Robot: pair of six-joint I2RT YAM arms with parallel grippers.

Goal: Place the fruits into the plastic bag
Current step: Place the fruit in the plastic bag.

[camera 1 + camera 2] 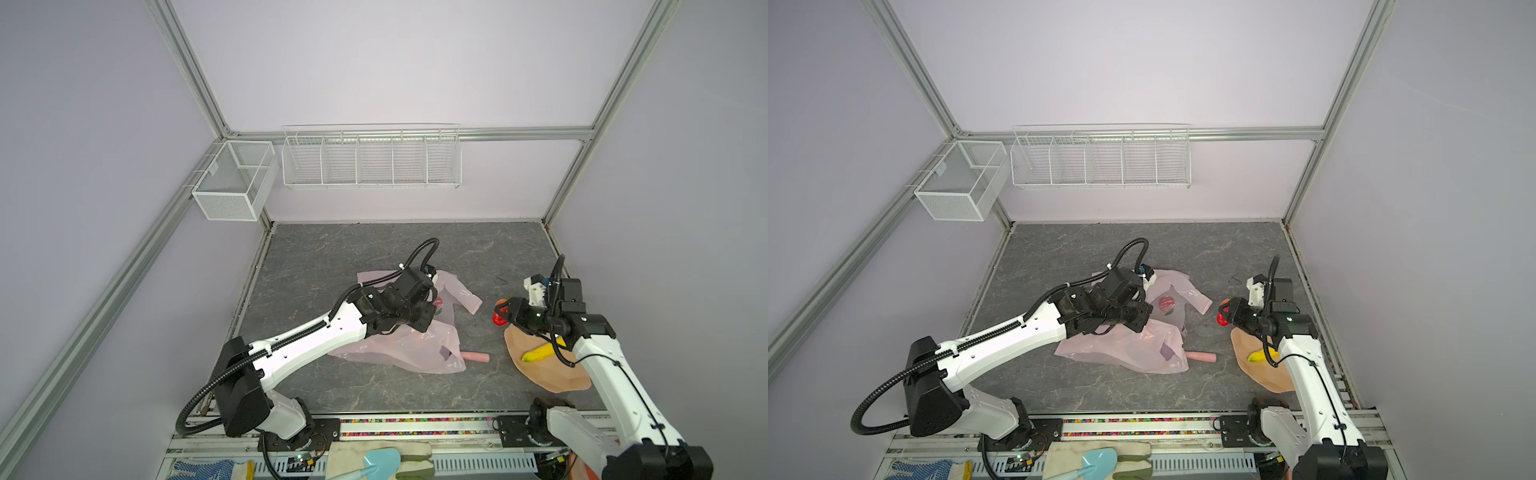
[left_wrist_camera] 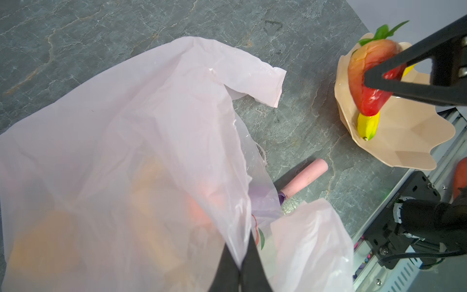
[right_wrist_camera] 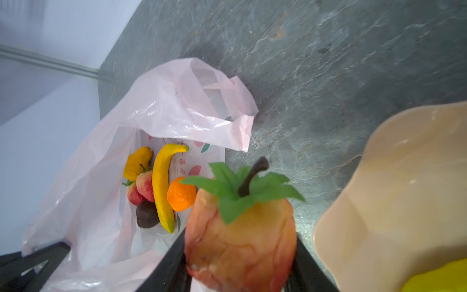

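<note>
The pale-pink plastic bag (image 1: 399, 347) (image 1: 1125, 347) lies crumpled mid-table. My left gripper (image 2: 240, 265) is shut on its rim, holding the mouth (image 3: 164, 113) up. Inside lie a banana (image 3: 163, 187), a bumpy orange fruit (image 3: 181, 193), strawberries (image 3: 145, 185), a yellow fruit (image 3: 137, 161) and a dark fruit (image 3: 146, 215). My right gripper (image 1: 500, 311) (image 1: 1223, 311) (image 3: 238, 263) is shut on a red strawberry (image 3: 240, 240) (image 2: 366, 75), in the air between the bag and the plate. Another banana (image 1: 540, 353) (image 2: 367, 125) rests on the tan plate (image 1: 552, 376) (image 2: 404, 141).
A scoop's pink handle (image 1: 476, 356) (image 2: 305, 175) sticks out from under the bag toward the plate. White wire baskets (image 1: 370, 160) hang on the back wall. Gloves and a blue trowel (image 1: 380, 461) lie beyond the front rail. The right wall is close to the right of the plate.
</note>
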